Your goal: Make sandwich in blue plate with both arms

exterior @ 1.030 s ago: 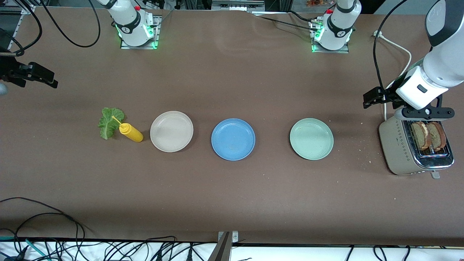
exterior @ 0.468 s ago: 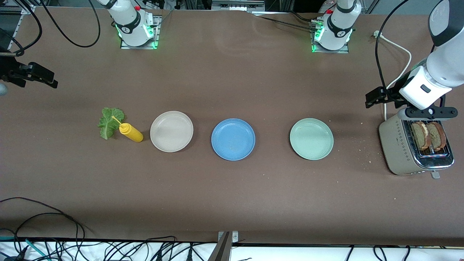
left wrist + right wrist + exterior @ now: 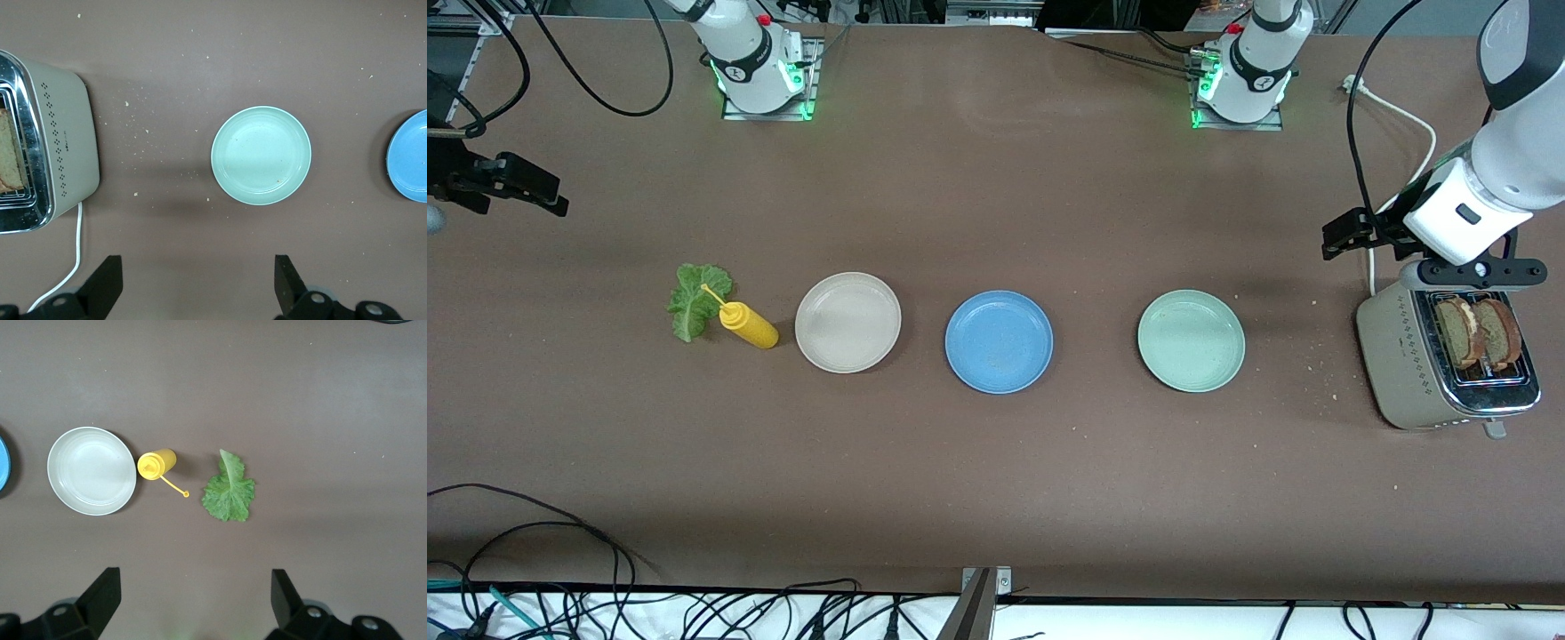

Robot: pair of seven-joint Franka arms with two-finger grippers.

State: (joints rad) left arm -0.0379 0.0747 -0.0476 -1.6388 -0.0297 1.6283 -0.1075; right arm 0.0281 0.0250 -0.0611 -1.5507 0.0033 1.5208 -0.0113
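Both tools gape empty; left tool point(image 3: 1472, 274) should move over the toaster point(image 3: 1414, 364) and descend squarely astride one slice point(image 3: 1456, 331).

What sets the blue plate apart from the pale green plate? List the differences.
Colour: the blue plate is mid-blue, the pale green plate a light mint. Place: the blue plate lies mid-table between the beige plate and the green one; the pale green plate lies nearer the toaster, toward the left arm's end. Both are round, shallow, rimmed, similar in size and hold nothing.
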